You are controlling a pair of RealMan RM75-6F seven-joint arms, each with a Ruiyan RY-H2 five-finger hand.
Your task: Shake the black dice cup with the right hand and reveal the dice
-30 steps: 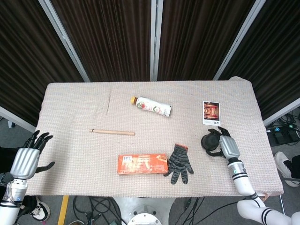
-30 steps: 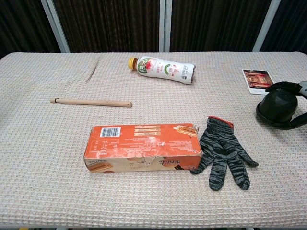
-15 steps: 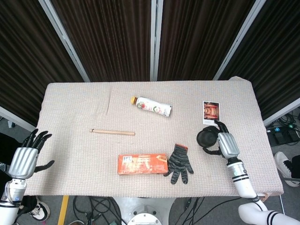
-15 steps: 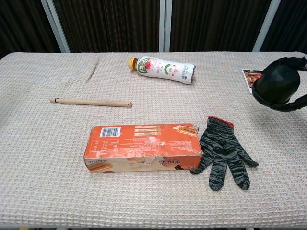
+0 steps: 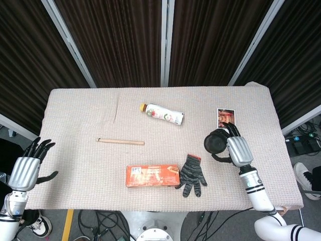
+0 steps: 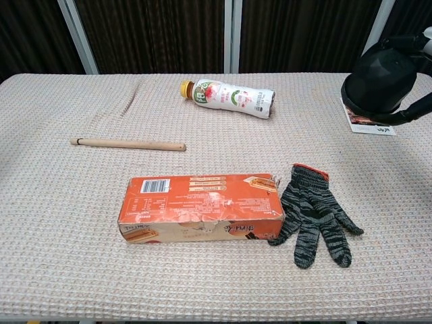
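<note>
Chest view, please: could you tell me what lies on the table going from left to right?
Wooden stick → orange box → bottle → striped glove → black dice cup, held up by the right hand, partly covering a photo card.

orange box (image 6: 200, 208): print too small to read | bottle (image 6: 228, 98): label unreadable

A: We see even, bright light from overhead in both views; the table (image 5: 80, 108) casts no hard shadows, and only thin soft ones hug the box (image 6: 201, 208) and glove (image 6: 312, 214).

B: We note mild glare on the bottle (image 6: 229, 97). The curtains (image 5: 120, 40) stay very dark. Focus is sharp throughout, with slight bending of straight lines toward the edges in the head view.
</note>
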